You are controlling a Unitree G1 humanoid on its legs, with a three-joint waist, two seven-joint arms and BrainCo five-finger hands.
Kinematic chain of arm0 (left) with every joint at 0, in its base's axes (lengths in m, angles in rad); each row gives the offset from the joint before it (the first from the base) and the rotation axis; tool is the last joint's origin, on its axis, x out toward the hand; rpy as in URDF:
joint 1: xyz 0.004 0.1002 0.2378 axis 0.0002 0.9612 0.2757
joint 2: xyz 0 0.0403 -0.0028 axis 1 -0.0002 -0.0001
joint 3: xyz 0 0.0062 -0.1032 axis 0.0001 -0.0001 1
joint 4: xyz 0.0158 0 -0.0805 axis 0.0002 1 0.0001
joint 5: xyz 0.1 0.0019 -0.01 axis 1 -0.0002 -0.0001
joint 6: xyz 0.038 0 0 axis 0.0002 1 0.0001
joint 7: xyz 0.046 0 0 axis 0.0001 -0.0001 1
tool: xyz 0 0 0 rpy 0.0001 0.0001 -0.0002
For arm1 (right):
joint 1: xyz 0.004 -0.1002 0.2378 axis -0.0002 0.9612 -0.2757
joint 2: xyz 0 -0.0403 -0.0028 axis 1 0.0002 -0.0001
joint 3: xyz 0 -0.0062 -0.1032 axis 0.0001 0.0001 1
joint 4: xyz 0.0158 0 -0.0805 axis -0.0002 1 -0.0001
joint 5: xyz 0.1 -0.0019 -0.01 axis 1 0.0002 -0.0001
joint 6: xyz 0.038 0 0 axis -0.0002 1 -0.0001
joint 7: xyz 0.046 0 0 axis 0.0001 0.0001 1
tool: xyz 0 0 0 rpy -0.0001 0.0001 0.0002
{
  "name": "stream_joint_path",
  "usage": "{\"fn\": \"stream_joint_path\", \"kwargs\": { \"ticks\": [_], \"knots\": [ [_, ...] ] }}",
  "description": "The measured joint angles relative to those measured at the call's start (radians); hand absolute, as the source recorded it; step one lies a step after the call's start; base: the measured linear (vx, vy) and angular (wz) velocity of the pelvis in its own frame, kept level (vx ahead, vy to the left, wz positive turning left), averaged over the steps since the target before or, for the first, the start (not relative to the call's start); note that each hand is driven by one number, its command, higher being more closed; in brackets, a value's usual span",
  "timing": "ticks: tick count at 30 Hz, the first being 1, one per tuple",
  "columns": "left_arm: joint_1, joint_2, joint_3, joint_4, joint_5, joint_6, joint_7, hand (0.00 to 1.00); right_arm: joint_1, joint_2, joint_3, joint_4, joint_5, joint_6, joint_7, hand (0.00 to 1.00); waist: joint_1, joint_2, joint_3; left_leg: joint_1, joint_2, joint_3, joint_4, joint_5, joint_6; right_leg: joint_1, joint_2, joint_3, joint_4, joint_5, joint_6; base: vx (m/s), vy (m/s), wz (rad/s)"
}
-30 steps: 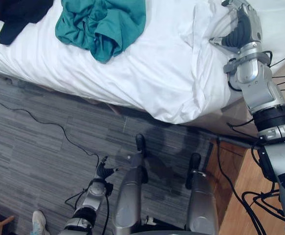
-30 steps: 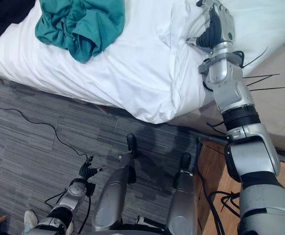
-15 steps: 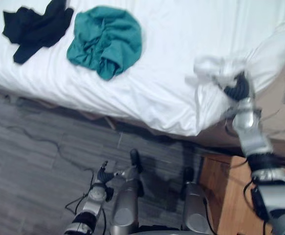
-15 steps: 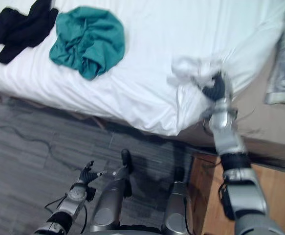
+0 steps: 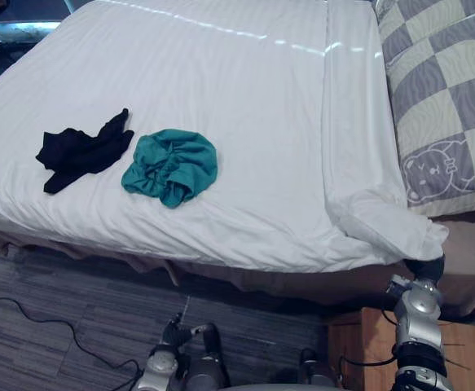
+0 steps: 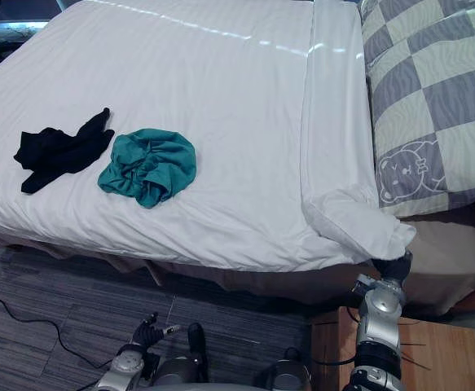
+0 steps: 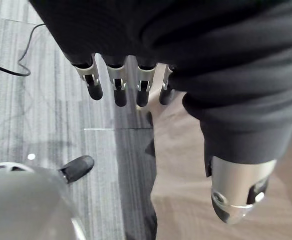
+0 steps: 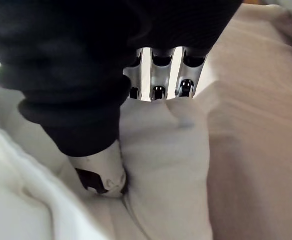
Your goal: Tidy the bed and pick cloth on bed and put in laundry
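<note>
Teal cloth (image 5: 170, 165), black cloth (image 5: 81, 150) on bed (image 5: 245, 90); right hand (image 6: 395, 266) grips duvet (image 5: 384, 226).

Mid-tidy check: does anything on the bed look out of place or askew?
Yes. A crumpled black cloth and a bunched teal cloth lie loose on the white duvet near its front edge. The duvet's corner by the grey checked pillow is folded and lumpy where the right hand pinches it. The left hand hangs near the floor.
</note>
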Motion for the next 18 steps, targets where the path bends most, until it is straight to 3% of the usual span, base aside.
{"fn": "stream_joint_path", "kwargs": {
  "ticks": [4, 7, 11, 12, 15, 18],
  "knots": [
    [0.009, 0.005, 0.028, 0.003, 0.000, 0.015, -0.002, 0.00, 0.008, 0.073, -0.092, -0.083, 0.071, 0.062, -0.033, 0.00, 0.000, -0.026, -0.015, 0.009, -0.002, 0.013, 0.000, -0.005, -0.006, 0.025, 0.000, 0.000, -0.027, 0.009, -0.003, 0.08, -0.015, -0.02],
    [0.016, 0.000, 0.042, -0.001, 0.000, 0.015, -0.001, 0.00, 0.049, 0.121, -0.139, -0.218, 0.064, 0.104, -0.089, 0.00, -0.001, -0.033, -0.021, 0.019, -0.001, 0.026, 0.000, -0.005, -0.006, 0.034, 0.000, 0.007, -0.027, 0.009, -0.003, 0.05, -0.010, -0.05],
    [0.026, -0.006, 0.057, -0.002, 0.001, 0.017, 0.008, 0.00, 0.072, 0.126, -0.225, -0.343, 0.003, 0.120, -0.194, 0.00, -0.018, -0.038, -0.025, 0.019, 0.001, 0.026, 0.000, -0.005, -0.006, 0.032, 0.001, 0.010, -0.026, 0.009, -0.003, -0.01, -0.004, -0.03],
    [0.035, -0.002, 0.057, -0.002, 0.001, 0.017, 0.009, 0.00, 0.076, 0.120, -0.259, -0.383, -0.019, 0.120, -0.237, 1.00, -0.030, -0.045, -0.032, 0.019, 0.005, 0.025, -0.001, -0.005, -0.006, 0.030, 0.005, 0.014, -0.025, 0.011, -0.006, -0.04, -0.009, -0.11],
    [0.037, 0.002, 0.056, 0.005, 0.002, 0.017, 0.008, 0.00, 0.086, 0.090, -0.266, -0.444, -0.051, 0.119, -0.271, 1.00, -0.038, -0.057, -0.042, 0.017, 0.017, 0.025, -0.001, -0.006, -0.006, 0.017, 0.016, 0.025, -0.023, 0.019, -0.010, -0.07, -0.017, -0.16],
    [0.036, -0.006, 0.053, 0.005, 0.002, 0.016, 0.008, 0.00, 0.072, -0.011, -0.196, -0.502, -0.106, 0.119, -0.275, 1.00, -0.039, -0.058, -0.043, 0.015, 0.023, 0.023, -0.001, -0.010, -0.011, 0.014, 0.023, 0.028, -0.022, 0.028, -0.012, -0.11, 0.001, -0.02]
  ]
}}
